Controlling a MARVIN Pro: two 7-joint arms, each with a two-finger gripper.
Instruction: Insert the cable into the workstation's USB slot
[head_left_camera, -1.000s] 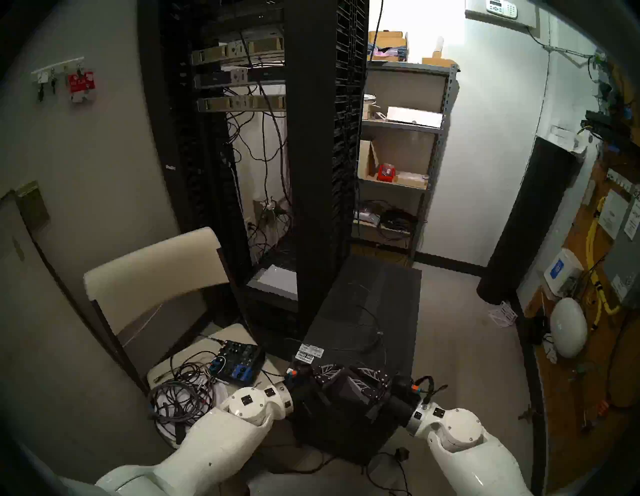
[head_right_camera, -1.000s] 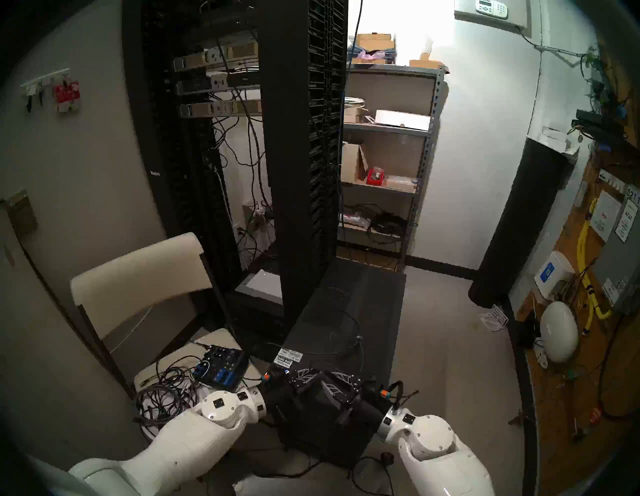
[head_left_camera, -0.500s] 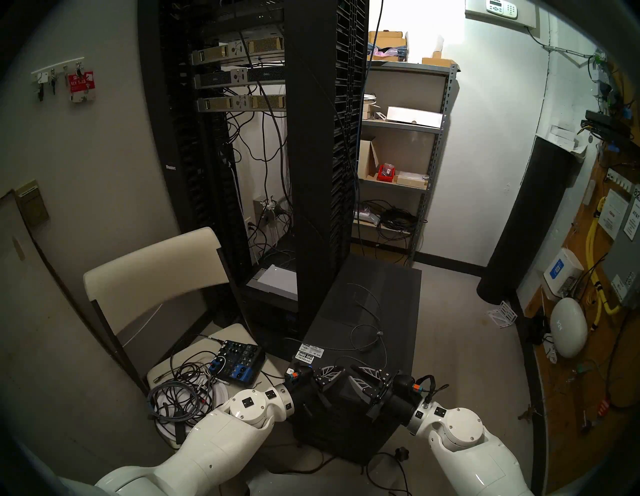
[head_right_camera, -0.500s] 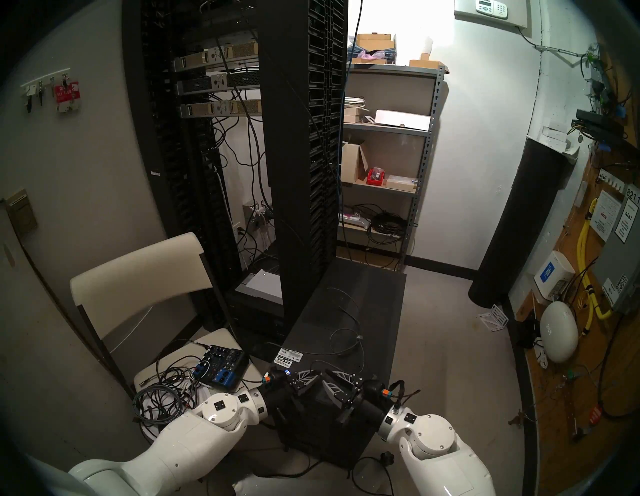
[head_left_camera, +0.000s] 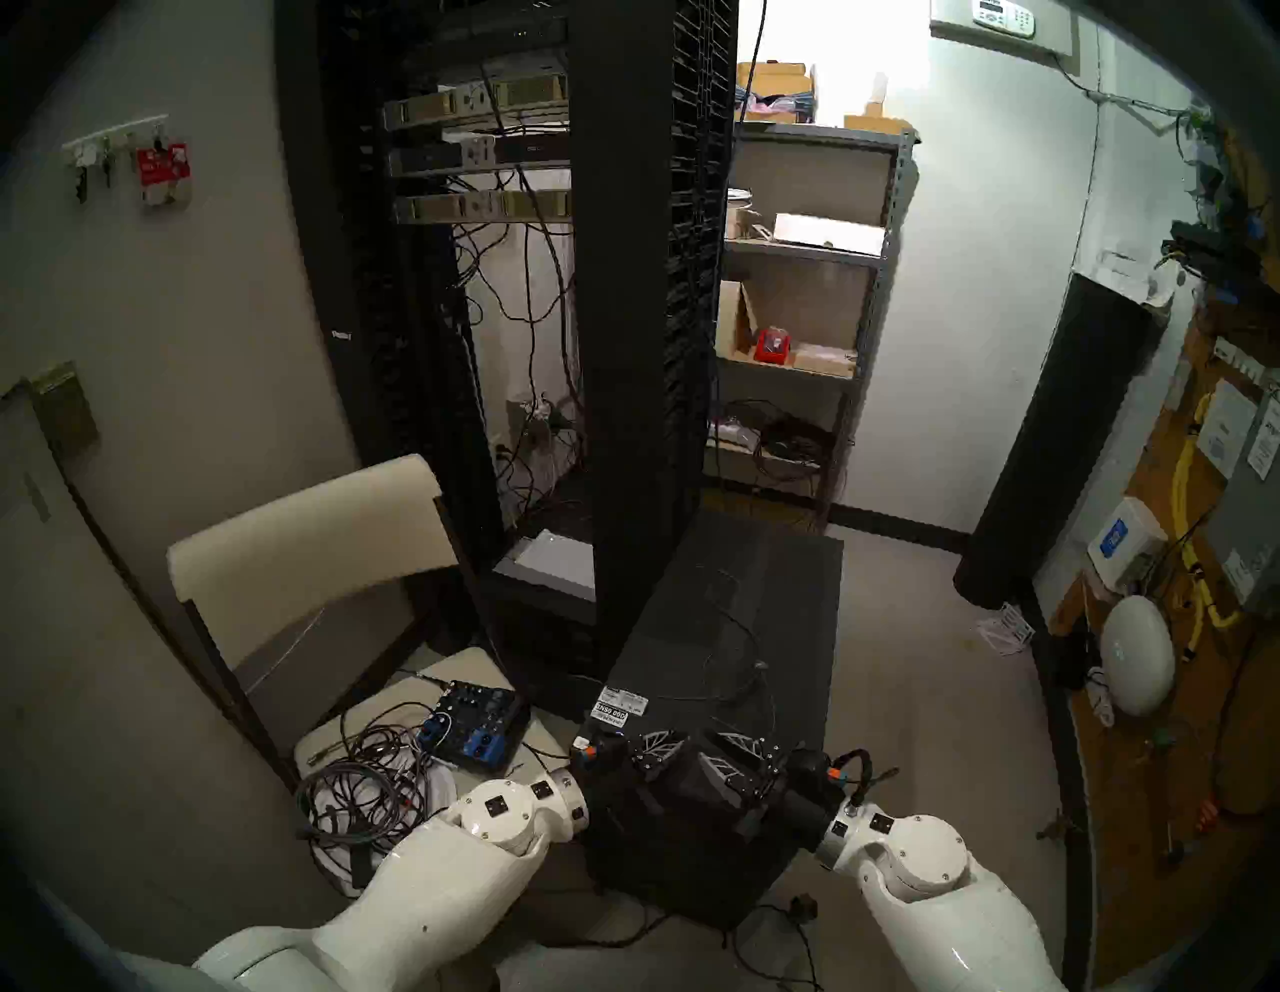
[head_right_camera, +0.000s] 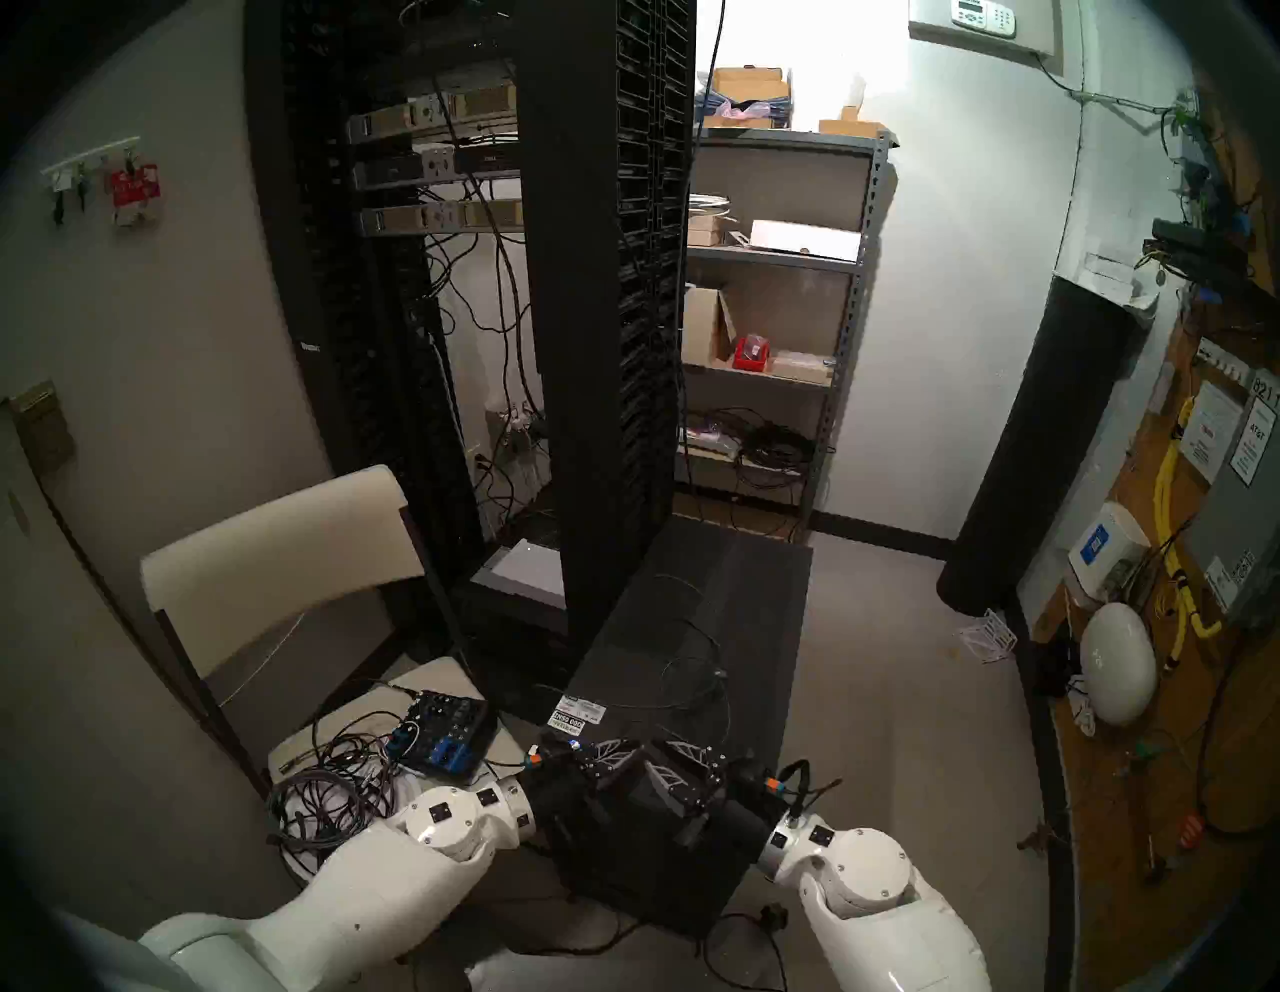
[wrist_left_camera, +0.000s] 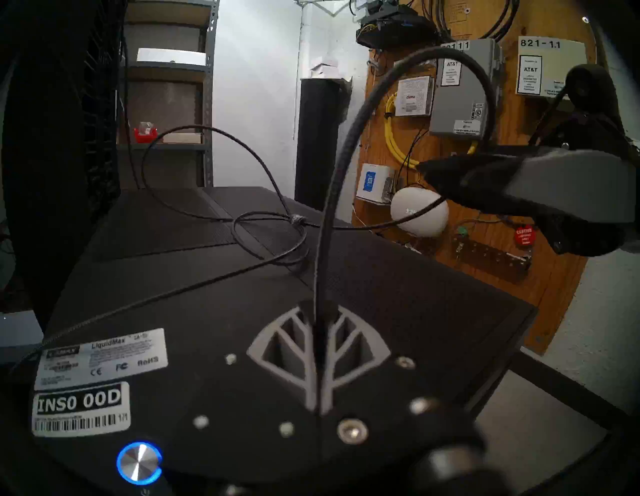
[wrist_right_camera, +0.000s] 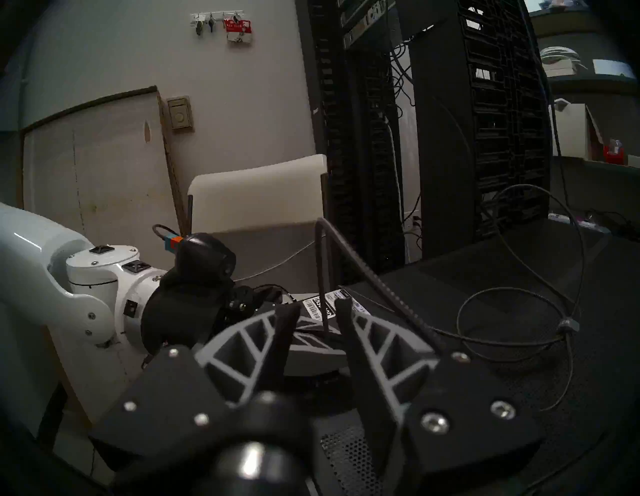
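The black workstation (head_left_camera: 748, 623) stands on the floor by the rack, mesh top up; it also shows in the head right view (head_right_camera: 720, 609). Its white labels (wrist_left_camera: 100, 360) and blue-lit button (wrist_left_camera: 138, 462) are at the near edge. The thin dark cable (wrist_left_camera: 332, 180) lies in loose loops on top, with a silver bead (wrist_left_camera: 298, 219). My left gripper (wrist_left_camera: 318, 308) is shut on the cable, which arches up from it. My right gripper (wrist_right_camera: 315, 308) is open, facing the left one, fingers on either side of the rising cable (wrist_right_camera: 360, 273). The USB slot and the plug are hidden.
The tall black server rack (head_left_camera: 644, 277) stands just left of the workstation. A chair (head_left_camera: 305, 547) at left carries a blue audio mixer (head_left_camera: 478, 727) and a cable tangle (head_left_camera: 360, 796). A power cord (head_left_camera: 803, 907) lies on the floor. A shelf (head_left_camera: 803, 312) and plywood wall (head_left_camera: 1177, 623) are at right.
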